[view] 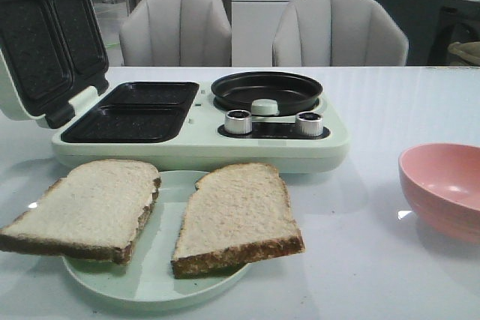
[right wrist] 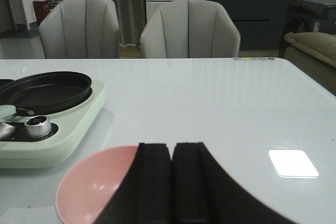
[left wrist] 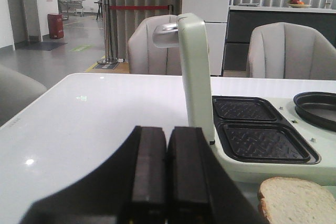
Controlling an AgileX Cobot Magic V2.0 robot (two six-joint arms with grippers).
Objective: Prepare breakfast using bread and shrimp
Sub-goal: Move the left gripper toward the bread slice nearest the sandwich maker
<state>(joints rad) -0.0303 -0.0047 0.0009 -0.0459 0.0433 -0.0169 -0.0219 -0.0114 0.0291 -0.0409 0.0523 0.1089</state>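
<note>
The two slices of bread [view: 161, 215] lie side by side on a pale green plate [view: 150, 279], which sits on the desk [view: 375, 260] just in front of the breakfast maker [view: 199, 121]. The maker's lid is up, baring two dark sandwich wells; beside them is a round black pan [view: 266, 91]. To my eye the bread is light, soft and easily crushed or torn, so it wants a gentle pinch at a crust edge where a slice overhangs the plate rim, not through the middle.

The left hand [left wrist: 167, 174] has its fingers pressed together with nothing between them; it hangs on the lid side of the maker, with one slice's corner near it. The right hand [right wrist: 172, 182] is likewise closed and empty, above a pink bowl [right wrist: 94, 187] on the knob side of the maker, well apart from the bread. No shrimp can be made out in any view.
</note>
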